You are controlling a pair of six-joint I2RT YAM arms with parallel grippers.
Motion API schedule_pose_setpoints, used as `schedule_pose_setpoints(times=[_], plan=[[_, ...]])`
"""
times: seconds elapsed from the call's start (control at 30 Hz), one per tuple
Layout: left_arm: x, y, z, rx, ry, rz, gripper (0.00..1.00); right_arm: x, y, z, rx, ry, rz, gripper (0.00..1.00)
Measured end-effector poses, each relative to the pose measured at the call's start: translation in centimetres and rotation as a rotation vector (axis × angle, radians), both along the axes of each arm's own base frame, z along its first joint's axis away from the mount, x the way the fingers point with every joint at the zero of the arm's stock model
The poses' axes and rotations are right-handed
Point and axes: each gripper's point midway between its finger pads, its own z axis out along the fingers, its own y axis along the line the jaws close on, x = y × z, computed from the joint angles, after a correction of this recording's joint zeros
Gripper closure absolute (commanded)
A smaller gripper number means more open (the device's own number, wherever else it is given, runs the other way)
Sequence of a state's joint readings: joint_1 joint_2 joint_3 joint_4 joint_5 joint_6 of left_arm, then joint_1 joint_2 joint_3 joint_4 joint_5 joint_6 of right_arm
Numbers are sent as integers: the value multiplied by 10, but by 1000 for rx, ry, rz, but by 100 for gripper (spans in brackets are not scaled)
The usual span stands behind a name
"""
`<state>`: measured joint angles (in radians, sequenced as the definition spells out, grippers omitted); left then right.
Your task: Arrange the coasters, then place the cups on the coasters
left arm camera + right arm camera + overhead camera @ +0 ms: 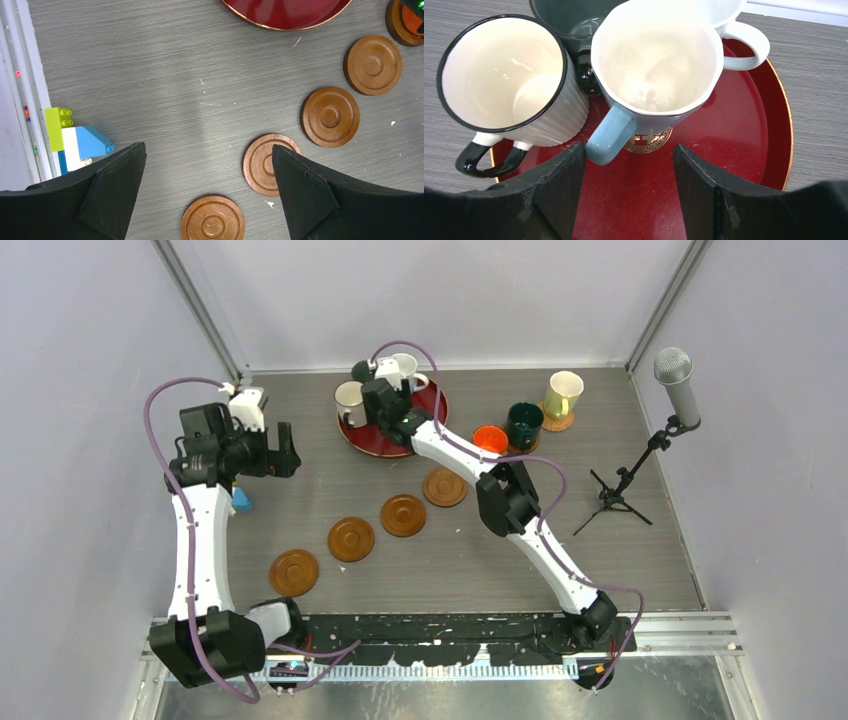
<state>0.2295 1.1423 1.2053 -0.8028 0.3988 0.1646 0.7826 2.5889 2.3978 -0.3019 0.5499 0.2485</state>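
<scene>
The right hand (626, 152) is held spread over the red tray (744, 130), a blue-handled cup (654, 60) just before its fingertips (569, 170), ungripped. The left hand (207, 150) is spread wide above the bench (175, 75). Four bare coasters (351, 539) are laid diagonally; three cups (524, 425) are seated on coasters further right.

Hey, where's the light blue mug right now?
On the red tray, just ahead of the right gripper's open jaws in the right wrist view, handle toward them, black-rimmed white mug to its left.
</scene>
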Motion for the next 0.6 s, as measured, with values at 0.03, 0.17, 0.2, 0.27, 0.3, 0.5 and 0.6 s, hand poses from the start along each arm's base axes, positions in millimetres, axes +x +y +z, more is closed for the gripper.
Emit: schedule_pose_setpoints(times=[0.03,0.17,0.2,0.27,0.3,0.5,0.6], plan=[[-1,1,1,4,-1,3,0,1,-1,-1,-4,-5,-6,33],[-5,1,2,12,1,7,0,4,-5,-5,-24,-18,-28,38],[-6,1,1,12,5,7,0,4,-5,-5,-24,-21,-29,40],[-7,1,0,12,9,7,0,4,-6,-8,-27,-20,-28,45],[-7,1,0,11,11,7,0,4,-8,-12,-37,-14,-28,47],[-7,1,0,11,10,7,0,13,-33,-36,-75,49,-29,49],[-7,1,0,11,10,7,0,22,-49,-41,-76,83,-23,49]])
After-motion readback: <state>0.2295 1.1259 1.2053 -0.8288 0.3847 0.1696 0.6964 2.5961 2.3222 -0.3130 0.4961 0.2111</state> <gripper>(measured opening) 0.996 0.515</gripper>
